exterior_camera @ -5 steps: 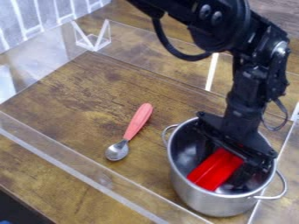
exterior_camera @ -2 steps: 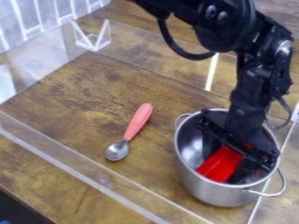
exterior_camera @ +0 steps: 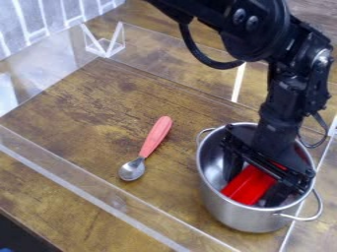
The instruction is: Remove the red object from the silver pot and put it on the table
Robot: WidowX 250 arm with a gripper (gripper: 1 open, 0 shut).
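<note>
Hand (exterior_camera: 267, 169) spread wide inside the silver pot (exterior_camera: 222, 205) — 2 fingers flanking the red object (exterior_camera: 245, 184) (contact unclear).

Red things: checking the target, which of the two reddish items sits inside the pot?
The red object, a bright block inside the silver pot; the spoon lies on the table.

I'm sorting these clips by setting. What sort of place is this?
Probably a lab test bench, not a home kitchen: a black robot arm works over a brown wood-grain tabletop fenced by clear acrylic walls, with only a shiny steel pot and a pink-handled metal spoon set out.
</note>
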